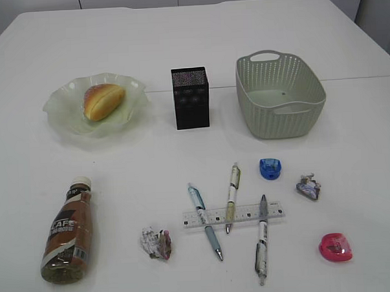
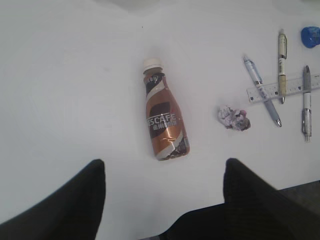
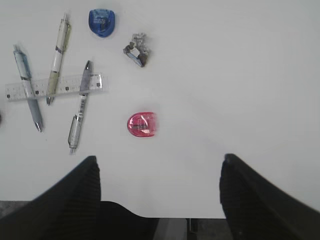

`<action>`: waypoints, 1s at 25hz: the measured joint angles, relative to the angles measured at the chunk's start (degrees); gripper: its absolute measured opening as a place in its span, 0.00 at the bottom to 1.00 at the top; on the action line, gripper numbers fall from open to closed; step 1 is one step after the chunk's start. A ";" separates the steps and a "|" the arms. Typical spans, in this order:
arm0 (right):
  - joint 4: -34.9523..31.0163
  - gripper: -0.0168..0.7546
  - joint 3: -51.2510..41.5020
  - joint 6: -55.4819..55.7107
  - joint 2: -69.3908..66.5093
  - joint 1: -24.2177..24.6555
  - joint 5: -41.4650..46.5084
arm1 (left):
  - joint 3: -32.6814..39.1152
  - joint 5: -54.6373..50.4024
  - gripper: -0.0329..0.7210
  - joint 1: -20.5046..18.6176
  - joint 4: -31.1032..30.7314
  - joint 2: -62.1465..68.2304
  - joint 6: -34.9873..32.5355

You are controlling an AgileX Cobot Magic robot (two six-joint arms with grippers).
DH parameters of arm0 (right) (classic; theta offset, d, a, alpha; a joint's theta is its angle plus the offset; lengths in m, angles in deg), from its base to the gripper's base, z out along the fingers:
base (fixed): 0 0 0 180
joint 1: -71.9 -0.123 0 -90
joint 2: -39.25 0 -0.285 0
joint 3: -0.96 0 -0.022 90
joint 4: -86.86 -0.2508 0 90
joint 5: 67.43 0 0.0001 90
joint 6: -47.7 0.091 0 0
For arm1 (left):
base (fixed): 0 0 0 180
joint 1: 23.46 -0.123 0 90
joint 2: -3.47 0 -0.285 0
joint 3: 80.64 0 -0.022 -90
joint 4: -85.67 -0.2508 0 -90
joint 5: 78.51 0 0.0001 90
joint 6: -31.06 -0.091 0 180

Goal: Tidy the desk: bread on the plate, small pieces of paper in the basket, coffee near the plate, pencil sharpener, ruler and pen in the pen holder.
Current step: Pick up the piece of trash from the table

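Both grippers sit nearest my wrist cameras, jaws spread wide and gripping nothing. My left gripper (image 2: 162, 195) hovers above the desk (image 1: 191, 49); the coffee (image 2: 162, 115) lies on its side just beyond the fingers, cap pointing away, a paper wad (image 2: 233, 118) to its right. My right gripper (image 3: 157, 195) hangs short of the pink pencil sharpener (image 3: 142, 124); three pens cross the ruler (image 3: 54, 86) to the left, with a blue sharpener (image 3: 102, 22) and a second wad (image 3: 136, 49) farther out. Beyond these, the bread (image 1: 103, 101) rests on the plate (image 1: 61, 110), beside the pen holder (image 1: 191, 98) and basket (image 1: 280, 94).
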 joint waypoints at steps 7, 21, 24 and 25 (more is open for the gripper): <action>-3.02 0.77 0.00 -12.51 -7.15 0.00 -2.77 | 2.19 -0.22 0.75 0.00 0.00 -5.92 -0.09; -14.41 0.77 0.00 -27.28 -28.12 0.00 -13.10 | 2.19 -0.22 0.74 0.00 2.58 -6.40 -0.09; -16.59 0.77 0.10 -31.18 -30.97 0.00 -15.39 | 2.19 -0.22 0.74 0.00 2.58 -6.40 -0.09; -16.72 0.77 0.13 -33.74 -31.78 0.00 -16.10 | 2.19 -0.22 0.74 0.00 2.58 -6.40 -0.09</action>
